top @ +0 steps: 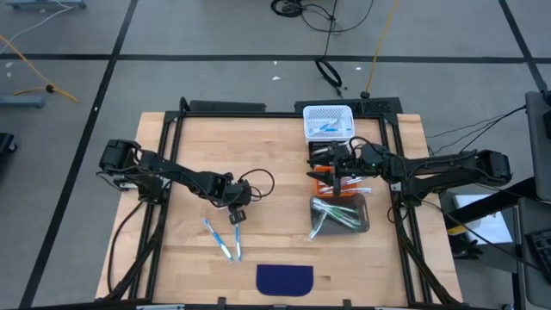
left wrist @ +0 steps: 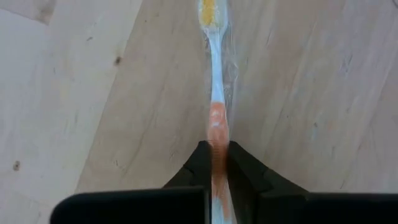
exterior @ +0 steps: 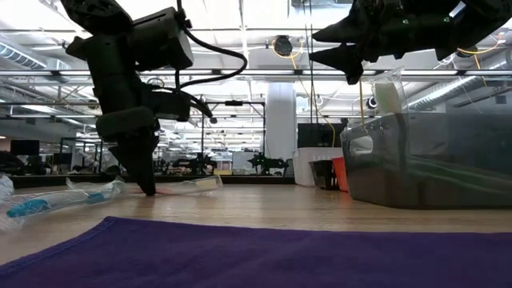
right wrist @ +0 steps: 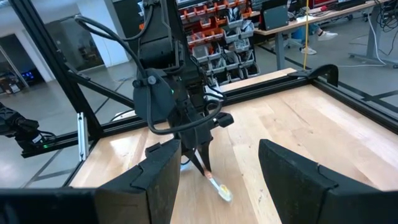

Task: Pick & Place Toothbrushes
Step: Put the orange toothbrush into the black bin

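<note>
One orange toothbrush (left wrist: 214,118) sits clamped in left jaws mid-table; right jaws wide.

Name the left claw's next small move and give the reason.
Probably a short straight lift. The left claw is shut on the orange-handled, white-necked toothbrush in its clear wrapper, which lies flat on the light wooden tabletop. Raising it first should clear the wood before any carry sideways.

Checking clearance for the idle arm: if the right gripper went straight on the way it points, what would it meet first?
Likely the left gripper with its orange-red toothbrush on the table, though depth is unclear. The right gripper is open.
</note>
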Tool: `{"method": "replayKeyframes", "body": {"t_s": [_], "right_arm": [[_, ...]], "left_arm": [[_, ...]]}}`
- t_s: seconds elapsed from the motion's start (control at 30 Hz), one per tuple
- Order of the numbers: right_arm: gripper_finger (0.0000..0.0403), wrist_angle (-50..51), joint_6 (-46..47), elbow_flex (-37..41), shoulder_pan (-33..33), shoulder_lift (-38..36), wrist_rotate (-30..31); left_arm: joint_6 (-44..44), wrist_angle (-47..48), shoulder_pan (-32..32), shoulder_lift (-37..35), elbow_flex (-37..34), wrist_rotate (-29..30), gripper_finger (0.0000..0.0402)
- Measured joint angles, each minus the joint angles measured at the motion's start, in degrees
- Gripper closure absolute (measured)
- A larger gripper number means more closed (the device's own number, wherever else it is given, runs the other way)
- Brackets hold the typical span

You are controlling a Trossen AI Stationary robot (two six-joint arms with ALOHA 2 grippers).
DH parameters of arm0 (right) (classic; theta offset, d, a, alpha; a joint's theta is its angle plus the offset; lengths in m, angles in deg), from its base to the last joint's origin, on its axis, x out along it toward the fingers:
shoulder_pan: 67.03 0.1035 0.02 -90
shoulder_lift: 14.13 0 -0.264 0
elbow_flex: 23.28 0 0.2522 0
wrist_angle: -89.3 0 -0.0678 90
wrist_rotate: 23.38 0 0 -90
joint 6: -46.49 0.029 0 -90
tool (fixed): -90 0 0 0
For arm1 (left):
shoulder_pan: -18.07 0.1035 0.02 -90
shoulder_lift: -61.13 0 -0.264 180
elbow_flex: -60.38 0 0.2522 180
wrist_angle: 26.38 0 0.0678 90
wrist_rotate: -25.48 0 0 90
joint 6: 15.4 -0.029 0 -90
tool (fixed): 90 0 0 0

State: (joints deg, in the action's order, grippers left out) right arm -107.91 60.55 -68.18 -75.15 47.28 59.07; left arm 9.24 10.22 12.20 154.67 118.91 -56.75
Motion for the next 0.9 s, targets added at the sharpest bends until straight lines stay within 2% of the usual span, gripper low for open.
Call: {"method": "replayKeyframes", "body": {"t_s": [0.27, 0.43, 0.9], "right_arm": [[0.0195, 0.0, 0.0, 0.0, 0.0, 0.0, 0.0], [0.0195, 0.2, 0.2, 0.0, 0.0, 0.0, 0.0], [0.0195, 0.9, 0.2, 0.0, 0.0, 0.0, 0.0]], "left_arm": [[-0.4, -0.5, 0.2, -2.3, 1.1, 1.4, 0.0397], [-3.6, -4.1, 0.2, -3.5, 3.2, 1.5, 0.0398], [-15.0, -21.0, 2.8, -3.6, 11.7, 4.8, 0.04]]}}
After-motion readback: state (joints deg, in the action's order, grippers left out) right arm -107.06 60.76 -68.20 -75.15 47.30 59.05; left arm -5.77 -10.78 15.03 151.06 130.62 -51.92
